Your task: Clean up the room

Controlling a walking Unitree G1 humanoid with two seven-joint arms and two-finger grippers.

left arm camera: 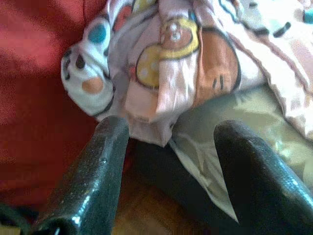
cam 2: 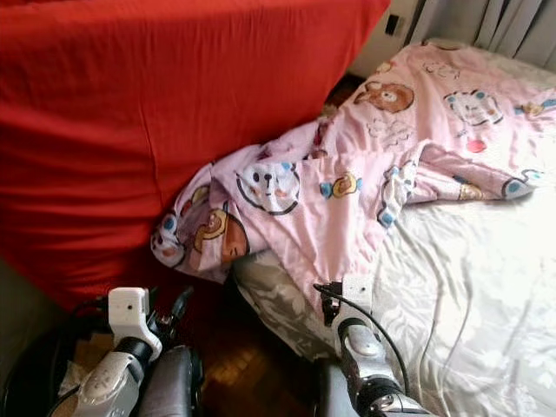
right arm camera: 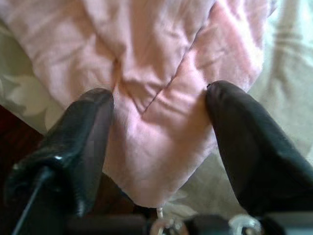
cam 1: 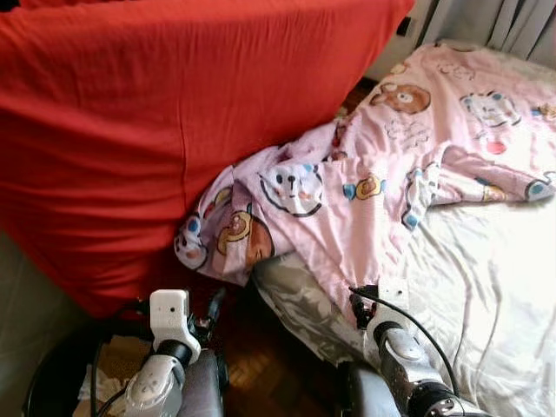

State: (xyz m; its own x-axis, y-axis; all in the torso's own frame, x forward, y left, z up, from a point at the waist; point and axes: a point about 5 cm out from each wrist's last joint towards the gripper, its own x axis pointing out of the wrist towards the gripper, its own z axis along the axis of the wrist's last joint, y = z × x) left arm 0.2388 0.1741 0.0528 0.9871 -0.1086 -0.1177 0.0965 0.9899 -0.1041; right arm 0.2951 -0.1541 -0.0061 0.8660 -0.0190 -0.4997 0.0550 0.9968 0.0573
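Observation:
A pink quilt (cam 1: 382, 174) printed with cartoon animals lies crumpled across the bed, one corner (cam 1: 217, 230) hanging off the bed's near-left edge toward the red-covered furniture. My left gripper (left arm camera: 168, 147) is open just below that hanging corner (left arm camera: 161, 63), touching nothing. My right gripper (right arm camera: 156, 122) is open too, its fingers (right arm camera: 88, 127) straddling a pink fold of the quilt (right arm camera: 161, 73) at the mattress edge. Both wrists show at the bottom of the head views, the left (cam 1: 169, 317) and the right (cam 1: 382, 313).
A large red-draped block (cam 1: 156, 122) stands close on the left. The bed has a pale sheet (cam 1: 495, 287) and a grey leaf-patterned side (cam 1: 300, 304). Dark wood floor (cam 1: 261, 365) runs between them. A dark round bin (cam 1: 52, 378) sits at the lower left; curtains (cam 1: 512, 22) hang behind.

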